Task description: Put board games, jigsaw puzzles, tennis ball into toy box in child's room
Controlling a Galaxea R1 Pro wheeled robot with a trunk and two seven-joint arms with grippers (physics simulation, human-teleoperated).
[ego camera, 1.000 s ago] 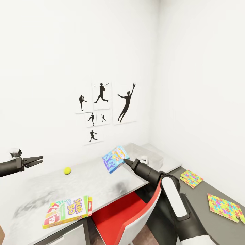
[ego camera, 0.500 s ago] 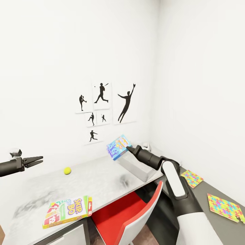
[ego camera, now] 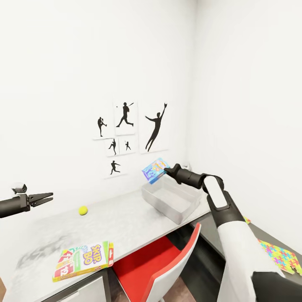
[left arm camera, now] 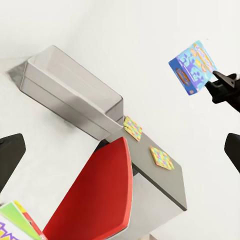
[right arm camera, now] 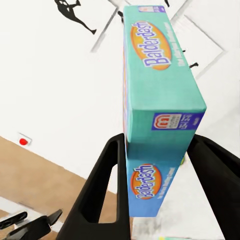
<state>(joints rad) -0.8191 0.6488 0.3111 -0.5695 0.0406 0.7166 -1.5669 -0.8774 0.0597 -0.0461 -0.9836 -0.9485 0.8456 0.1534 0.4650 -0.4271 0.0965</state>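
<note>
My right gripper [ego camera: 167, 170] is shut on a blue Balderdash board game [ego camera: 154, 170], holding it tilted in the air just above the far rim of the grey toy box [ego camera: 170, 200]. In the right wrist view both fingers [right arm camera: 107, 172] clamp the box [right arm camera: 155, 65] by its end. The tennis ball [ego camera: 83, 210] lies at the table's back edge and the Skip-Bo game [ego camera: 84, 259] lies at the near edge. Two jigsaw puzzles rest on the dark desk; the left wrist view shows two puzzles [left arm camera: 132, 128] [left arm camera: 161, 157]. My left gripper [ego camera: 43, 197] hangs open over the table's left end.
A red chair [ego camera: 156, 264] is tucked under the light table [ego camera: 126, 226], between it and the dark desk [ego camera: 218, 247] on the right. Walls close the corner behind the toy box, with silhouette posters [ego camera: 126, 134] above the table.
My right arm has carried the board game up and to the right, from over the table's middle to above the toy box. The left arm has stayed put.
</note>
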